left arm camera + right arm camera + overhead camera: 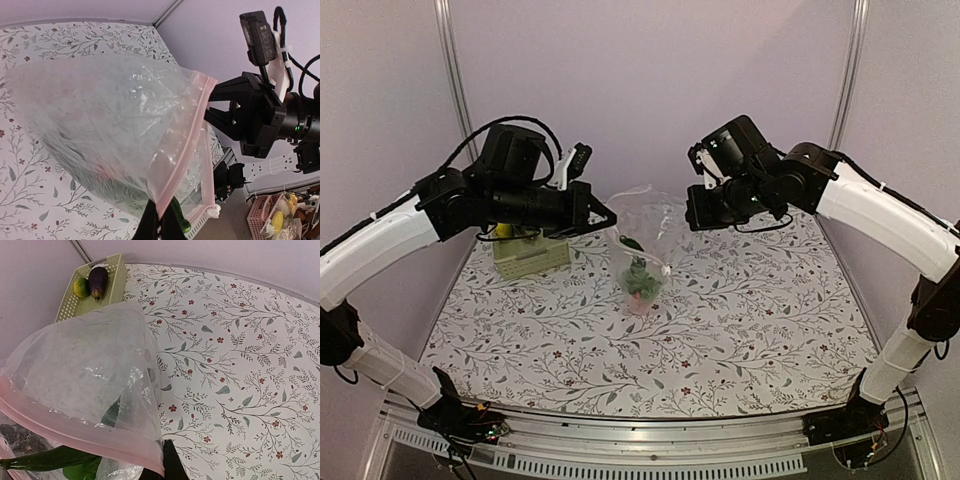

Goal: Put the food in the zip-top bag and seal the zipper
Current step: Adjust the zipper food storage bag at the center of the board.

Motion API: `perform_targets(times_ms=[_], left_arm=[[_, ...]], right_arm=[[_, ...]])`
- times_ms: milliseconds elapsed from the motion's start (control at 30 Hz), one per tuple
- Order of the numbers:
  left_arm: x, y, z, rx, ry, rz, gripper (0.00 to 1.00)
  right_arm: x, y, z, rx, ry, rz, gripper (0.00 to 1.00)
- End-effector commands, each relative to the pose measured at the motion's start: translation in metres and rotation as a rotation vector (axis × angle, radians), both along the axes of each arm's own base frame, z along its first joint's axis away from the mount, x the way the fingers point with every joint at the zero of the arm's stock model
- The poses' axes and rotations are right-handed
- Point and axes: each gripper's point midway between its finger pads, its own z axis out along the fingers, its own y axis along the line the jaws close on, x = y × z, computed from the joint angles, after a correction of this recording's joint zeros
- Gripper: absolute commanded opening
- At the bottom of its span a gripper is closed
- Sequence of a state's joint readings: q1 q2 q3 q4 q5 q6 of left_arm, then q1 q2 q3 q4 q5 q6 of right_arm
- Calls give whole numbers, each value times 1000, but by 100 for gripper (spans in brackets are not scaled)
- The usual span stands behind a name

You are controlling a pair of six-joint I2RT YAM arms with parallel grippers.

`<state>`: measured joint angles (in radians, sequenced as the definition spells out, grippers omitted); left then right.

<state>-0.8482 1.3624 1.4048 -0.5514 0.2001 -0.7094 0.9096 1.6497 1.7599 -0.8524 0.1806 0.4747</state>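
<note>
The clear zip-top bag (642, 235) hangs in the air between both grippers, its bottom clear of the table. Green pieces and a red-orange piece of food (640, 282) lie inside it. My left gripper (604, 216) is shut on the pink zipper strip (177, 150); its fingertips (150, 222) pinch the strip, with a dark green piece (179, 217) beside them. My right gripper (688, 212) grips the strip's other end (90, 437), with one finger (171, 465) showing. Green food (55, 459) shows below the strip. A purple eggplant (98, 280) and a yellow-green piece (81, 287) lie in the basket.
The pale green slotted basket (532, 256) stands at the back left of the floral tablecloth, under my left arm; it also shows in the right wrist view (65, 307). Metal frame posts (450, 60) stand at both back corners. A pink crate (260, 216) sits off the table.
</note>
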Motion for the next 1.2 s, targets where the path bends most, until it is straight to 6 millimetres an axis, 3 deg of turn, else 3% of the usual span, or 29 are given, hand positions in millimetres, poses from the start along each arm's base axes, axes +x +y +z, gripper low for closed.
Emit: perform_targets(times_ms=[0,167,600,833,967,1167], left_arm=[[2,24,-21,200,0,37,0],[4,34,-28,278,5,58,0],[-7,-19,-5,6,21,-119,0],[6,-11,-5,-5,11,-64,5],[7,-4,-3,-16,4,-50,19],[11,13,2,-17,-17,-7,65]], right_arm=[[12,-33,-6,-145,-51,-110,0],[9,-34,2,-131,-58,-102,0],[-29,22,45,195,3,179,0],[-36,19,59,250,-10,194,0],[-37,16,59,250,-14,187,0],[-36,15,54,242,-10,176,0]])
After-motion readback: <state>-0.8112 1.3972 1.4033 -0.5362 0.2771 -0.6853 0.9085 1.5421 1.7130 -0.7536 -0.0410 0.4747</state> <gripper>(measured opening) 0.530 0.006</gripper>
